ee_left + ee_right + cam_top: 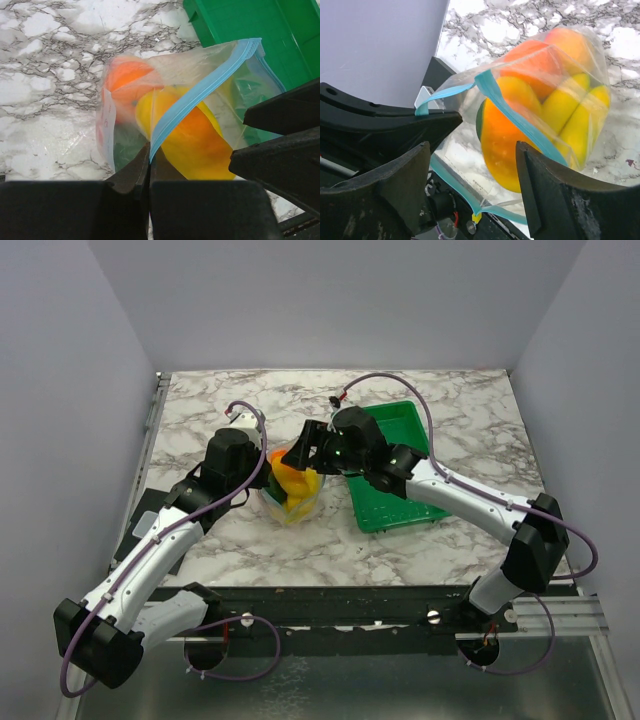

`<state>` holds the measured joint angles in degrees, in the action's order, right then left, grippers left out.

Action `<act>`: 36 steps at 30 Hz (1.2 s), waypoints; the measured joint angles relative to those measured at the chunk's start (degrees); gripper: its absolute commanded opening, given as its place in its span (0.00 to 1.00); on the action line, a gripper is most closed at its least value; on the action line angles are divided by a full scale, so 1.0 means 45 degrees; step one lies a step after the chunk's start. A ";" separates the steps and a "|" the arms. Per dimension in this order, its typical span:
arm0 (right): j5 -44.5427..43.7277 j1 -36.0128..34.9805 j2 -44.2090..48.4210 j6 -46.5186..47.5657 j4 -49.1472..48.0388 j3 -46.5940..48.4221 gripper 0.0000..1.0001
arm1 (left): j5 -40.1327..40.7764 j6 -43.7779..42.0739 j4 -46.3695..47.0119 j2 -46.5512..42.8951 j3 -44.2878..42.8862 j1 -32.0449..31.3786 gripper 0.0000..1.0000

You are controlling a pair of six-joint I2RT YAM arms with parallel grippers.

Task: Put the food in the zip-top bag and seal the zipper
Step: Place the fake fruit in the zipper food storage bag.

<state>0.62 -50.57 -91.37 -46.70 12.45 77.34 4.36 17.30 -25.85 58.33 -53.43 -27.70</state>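
One zip-top bag (118, 131) of food (196, 144), left end effector (149, 151) tight on the zipper (201, 89), right end effector (472, 151) spread wide.

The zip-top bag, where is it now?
In the top view the zip-top bag stands mid-table, just left of the green tray, its zipper pinched by the left gripper.

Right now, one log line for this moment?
left claw: shut on zipper | right claw: open at bag mouth | food: in bag | seal: not done
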 measured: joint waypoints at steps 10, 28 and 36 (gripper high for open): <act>0.0160 0.0000 0.0053 0.0233 -0.0151 0.0063 0.74 | -0.0024 0.0000 0.0000 0.0019 0.0000 0.0000 0.00; 0.0500 -0.0087 0.2744 0.1938 0.0976 -0.0840 0.54 | -0.0034 0.0010 0.0000 0.0092 0.0005 0.0000 0.00; 0.0534 -0.0962 0.3565 0.1977 0.1535 -0.2453 0.46 | -0.0063 0.0568 0.0019 0.0087 0.0034 0.0000 0.00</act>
<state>3.03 -54.89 -75.33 -37.80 19.35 66.30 4.08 19.86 -25.76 58.72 -53.28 -27.70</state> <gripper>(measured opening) 0.478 0.003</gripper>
